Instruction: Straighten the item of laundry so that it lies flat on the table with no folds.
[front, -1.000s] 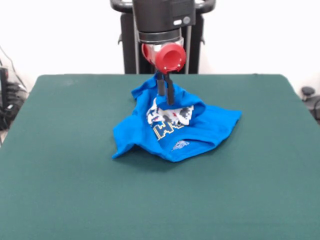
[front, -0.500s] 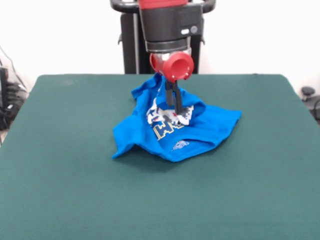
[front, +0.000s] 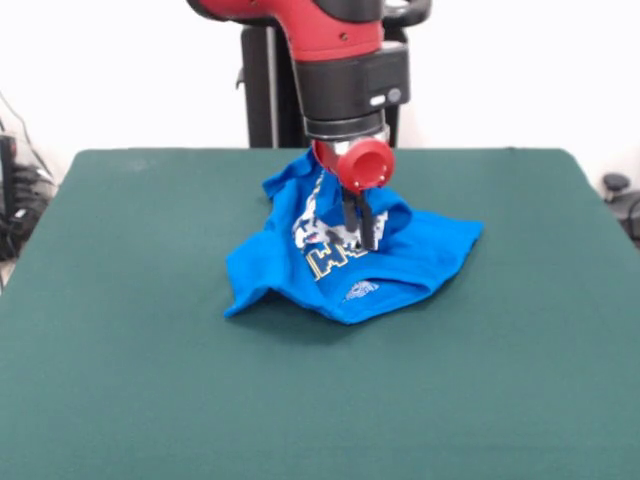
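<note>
The item of laundry, a bright blue T-shirt, lies crumpled in a heap on the green table, a little behind the middle. Its white-grey print and yellow letters show between folds, and one blue flap sticks out toward the front left. My gripper hangs straight down over the heap's raised centre. Its two dark fingers stand a little apart, open, with their tips still in the air above the cloth by the print. The shirt's back part is hidden behind the arm.
The red and black arm comes down from above over the back of the shirt. Green tabletop runs wide on every side of the heap. Cables and dark gear sit off the table's left edge.
The gripper has moved right and lower, from the shirt's back fold down toward its printed centre, still above it. The shirt keeps the same shape.
</note>
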